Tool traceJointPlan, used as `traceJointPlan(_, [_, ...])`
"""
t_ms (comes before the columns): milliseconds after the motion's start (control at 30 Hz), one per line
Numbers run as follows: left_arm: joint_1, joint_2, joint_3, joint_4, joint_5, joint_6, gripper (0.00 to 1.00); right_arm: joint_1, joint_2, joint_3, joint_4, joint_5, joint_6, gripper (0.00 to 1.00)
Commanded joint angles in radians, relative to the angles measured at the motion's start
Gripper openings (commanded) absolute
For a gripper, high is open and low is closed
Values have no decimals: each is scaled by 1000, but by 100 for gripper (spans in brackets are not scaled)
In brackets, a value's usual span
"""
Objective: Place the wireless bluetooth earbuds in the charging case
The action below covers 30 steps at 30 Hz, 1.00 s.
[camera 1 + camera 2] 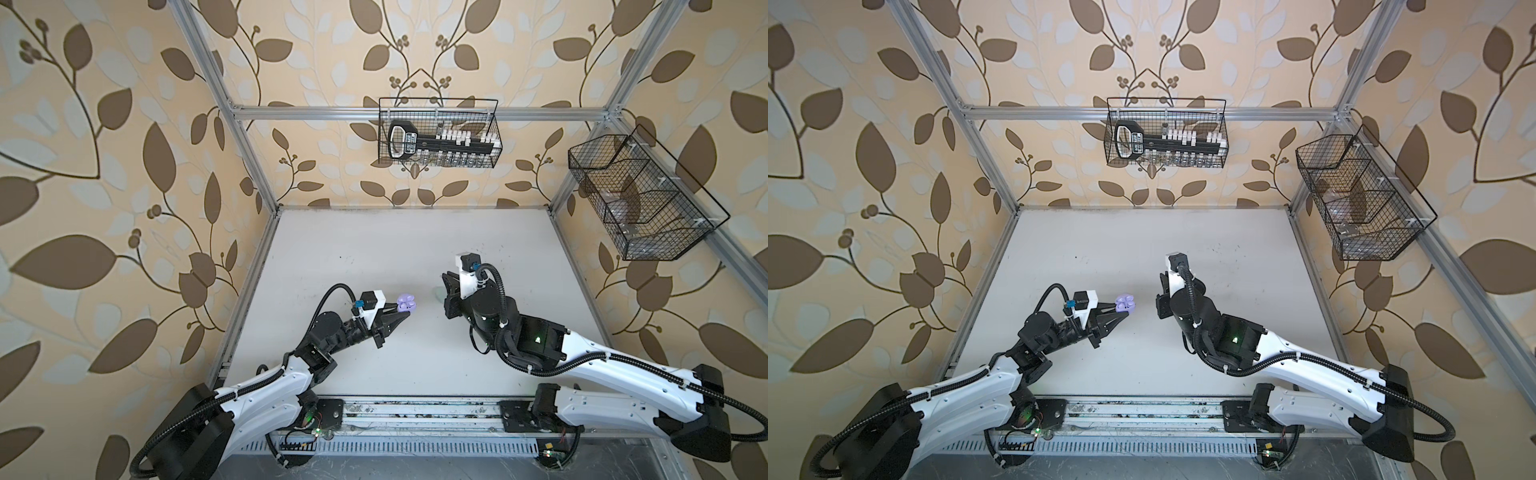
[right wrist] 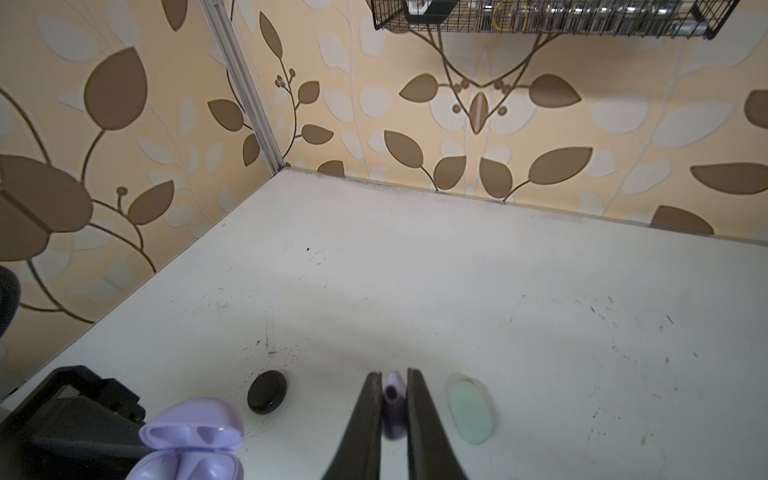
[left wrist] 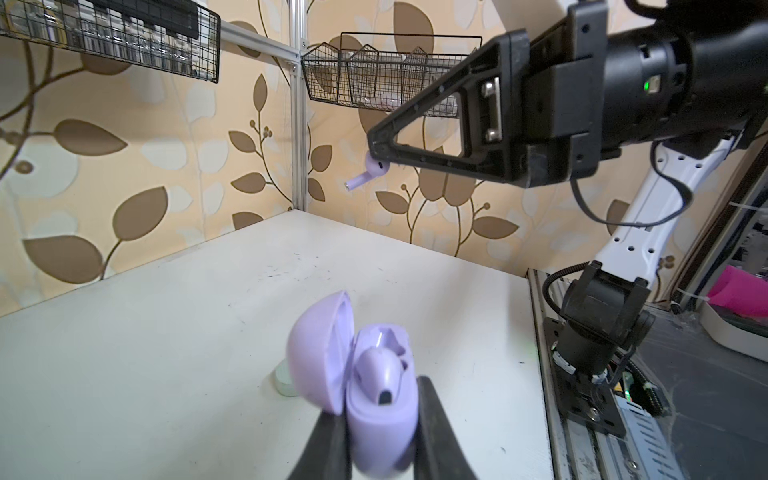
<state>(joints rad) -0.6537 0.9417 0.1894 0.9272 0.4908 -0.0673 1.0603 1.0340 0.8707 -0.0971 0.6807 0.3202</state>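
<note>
The white table (image 1: 374, 249) fills the floor of the cell, scuffed with small dark marks. Two wire baskets hang above it. The one on the far wall (image 1: 438, 133) holds a black tool and a row of white pieces, and the one on the right wall (image 1: 640, 199) is split into compartments.

The left arm reaches in from the near left and the right arm from the near right, and their tips are near each other around the middle of the table.

The left gripper (image 3: 380, 415) is clamped on the lavender case (image 1: 406, 303), one finger on each side of its lower half. The case sits left of the table's middle in both top views, with its lid swung open.

The right gripper (image 2: 394, 390) is raised off the table, its jaws nearly together on a lavender earbud (image 3: 370, 172). The bud's head is pinched at the very tips and its stem pokes out free.

Two closed cases lie flat on the table. The mint case (image 2: 470, 409) is just right of the right gripper's fingers — only an edge of it shows past that gripper in a top view (image 1: 438, 293). The black case (image 2: 267, 392) lies between the lavender case and those fingers.

A seated earbud (image 3: 380, 370), also lavender, rests in one well of the open case — the well beside it looks empty.
</note>
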Motion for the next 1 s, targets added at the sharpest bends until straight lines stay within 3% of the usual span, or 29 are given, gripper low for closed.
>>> traceJointPlan(0, [0, 20, 37, 89, 34, -26, 0, 3, 1, -9, 87, -20, -67, 11])
traceJointPlan(100, [0, 45, 46, 94, 55, -28, 0, 3, 24, 0, 72, -58, -71, 7])
traceJointPlan(300, [0, 72, 40, 98, 25, 5, 0, 4, 46, 52, -3, -144, 15, 9])
traceJointPlan(533, [0, 46, 14, 64, -125, 31, 0, -22, 81, 96, -139, -95, 133, 23])
traceJointPlan(700, [0, 2, 15, -19, -244, 33, 0, -137, 122, 96, -232, -140, 240, 28])
traceJointPlan(867, [0, -3, 12, -24, -277, 26, 0, -208, 139, 65, -393, -139, 363, 33])
traceJointPlan(967, [0, -4, 10, -24, -291, 23, 0, -209, 137, 21, -498, -147, 440, 47])
